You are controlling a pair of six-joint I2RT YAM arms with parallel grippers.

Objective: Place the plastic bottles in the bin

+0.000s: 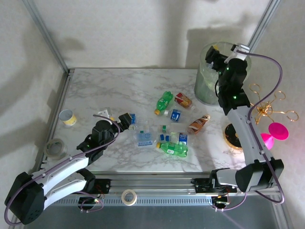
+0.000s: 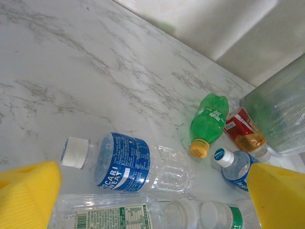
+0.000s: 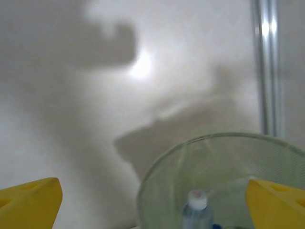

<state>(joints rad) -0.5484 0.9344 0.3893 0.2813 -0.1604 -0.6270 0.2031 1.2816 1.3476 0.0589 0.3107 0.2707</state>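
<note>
While working in from the left edge of the worktop (image 1: 109,90): small yellow-banded cup (image 1: 68,117) standing upright, grey tape roll (image 1: 55,147) just off that edge. Next, left end effector (image 1: 127,119), yellow fingers (image 2: 28,193) spread wide and empty, hanging low over the nearest of the plastic bottles (image 1: 162,138). Close below it, clear bottle (image 2: 124,162) with blue label and white cap, lying on its side, another clear one just beside it. Scattered from the middle toward the near edge, the rest: mostly flat, mostly clear with blue labels, crowded together. Farther out, green bottle (image 1: 164,101) with yellow cap, red-labelled bottle (image 1: 183,99) just right of it. At the far right corner, bin (image 1: 209,76): tall, translucent, lined pale green. Above its mouth, right end effector (image 3: 153,199), jaws wide apart, gripping nothing; inside the bin, blurred white-capped bottle (image 3: 196,212). Past the right edge, gold wire stand (image 1: 267,107) and pink disc (image 1: 274,133).
</note>
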